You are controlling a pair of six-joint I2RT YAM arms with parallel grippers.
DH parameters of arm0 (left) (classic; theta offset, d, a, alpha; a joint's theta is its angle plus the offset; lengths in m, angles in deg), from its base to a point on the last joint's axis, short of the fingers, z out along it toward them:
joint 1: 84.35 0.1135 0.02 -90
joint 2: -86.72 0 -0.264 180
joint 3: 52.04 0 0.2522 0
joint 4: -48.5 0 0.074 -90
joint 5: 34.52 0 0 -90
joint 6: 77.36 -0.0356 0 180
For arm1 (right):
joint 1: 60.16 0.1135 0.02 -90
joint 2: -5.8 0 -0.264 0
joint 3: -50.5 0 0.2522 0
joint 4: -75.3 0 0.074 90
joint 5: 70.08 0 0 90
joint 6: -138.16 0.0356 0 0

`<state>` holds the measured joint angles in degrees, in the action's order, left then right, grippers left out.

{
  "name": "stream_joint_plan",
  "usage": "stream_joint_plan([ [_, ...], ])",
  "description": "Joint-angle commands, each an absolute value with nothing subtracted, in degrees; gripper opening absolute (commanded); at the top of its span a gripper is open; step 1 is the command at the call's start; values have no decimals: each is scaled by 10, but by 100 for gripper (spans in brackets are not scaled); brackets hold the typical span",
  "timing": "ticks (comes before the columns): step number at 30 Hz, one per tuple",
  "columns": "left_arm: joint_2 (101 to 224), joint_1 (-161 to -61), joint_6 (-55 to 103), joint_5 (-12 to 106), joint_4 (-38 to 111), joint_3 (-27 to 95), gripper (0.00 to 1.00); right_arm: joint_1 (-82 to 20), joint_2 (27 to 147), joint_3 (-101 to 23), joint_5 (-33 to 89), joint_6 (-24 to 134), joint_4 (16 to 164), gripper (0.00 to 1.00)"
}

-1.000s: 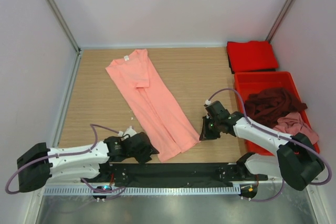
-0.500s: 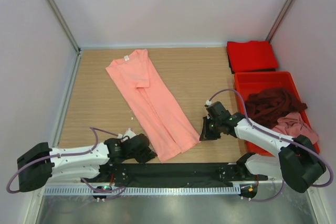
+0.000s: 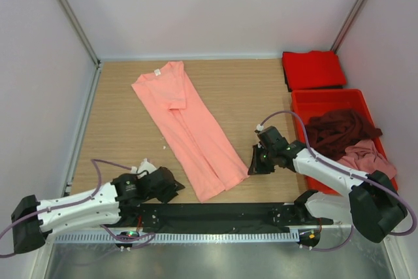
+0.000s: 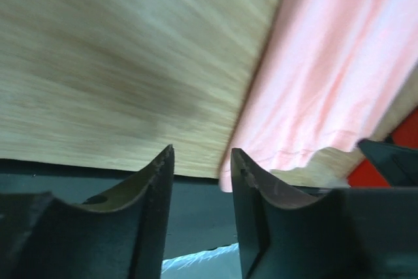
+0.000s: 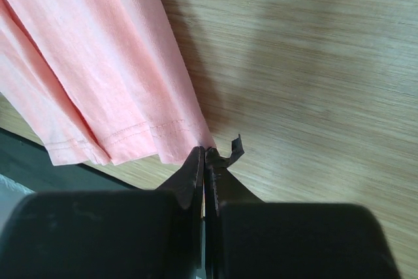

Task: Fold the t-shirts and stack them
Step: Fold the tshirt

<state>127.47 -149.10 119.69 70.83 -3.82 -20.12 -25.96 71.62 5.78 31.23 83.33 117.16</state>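
Salmon-pink t-shirt was found laid diagonally, hem nearest. Its right hem corner was pinched by the right gripper; the left gripper, parted and empty, was noted just beside the left corner.

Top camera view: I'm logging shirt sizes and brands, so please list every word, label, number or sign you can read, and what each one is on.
No text can be read in any view.
Small white neck tag on the salmon-pink shirt: too small to read.
Folded red shirt: no print visible.
Red bin: no label or marking visible.
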Motion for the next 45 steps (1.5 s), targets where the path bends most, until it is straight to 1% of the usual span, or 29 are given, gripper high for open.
stream_joint_plan([
  [1, 1223, -1452, 1177, 768, -86, -184, 45, -256, 699, 51, 321, 841, 1171, 1],
  [2, 1217, -1420, 1150, 760, -75, -187, 45, -255, 700, 52, 320, 841, 1170, 1],
  [4, 1215, -1389, 1120, 733, -59, -182, 46, -255, 700, 52, 320, 840, 1169, 1],
  [6, 1246, -1338, 1054, 715, -52, -167, 47, -256, 701, 52, 320, 839, 1170, 1],
  [8, 1310, -1309, 992, 691, -53, -127, 47, -256, 701, 54, 320, 839, 1169, 1],
  [12, 1434, -1257, 921, 666, -45, -61, 47, -256, 700, 55, 319, 838, 1167, 1],
  [14, 1486, -1247, 899, 651, -17, -37, 47, -255, 700, 55, 316, 838, 1168, 1],
  [19, 1545, -1234, 889, 644, 16, -20, 46, -256, 700, 55, 316, 838, 1169, 1],
  [29, 1559, -1214, 882, 627, 101, -58, 46, -255, 700, 57, 314, 836, 1167, 1],
  [34, 1584, -1209, 883, 625, 100, -56, 45, -255, 700, 54, 314, 835, 1169, 1],
  [37, 1611, -1209, 882, 621, 99, -51, 42, -255, 700, 54, 313, 836, 1167, 1],
  [39, 1624, -1209, 879, 620, 89, -45, 34, -255, 701, 54, 313, 836, 1167, 1],
  [40, 1629, -1208, 877, 622, 70, -39, 20, -255, 701, 54, 313, 836, 1168, 1],
  [42, 1640, -1208, 878, 627, 43, -33, 8, -256, 700, 54, 311, 836, 1172, 1],
  [44, 1636, -1208, 877, 629, 16, -35, 0, -256, 696, 53, 306, 836, 1178, 1],
  [45, 1632, -1208, 880, 630, 8, -37, 0, -255, 693, 53, 304, 835, 1181, 1],
])
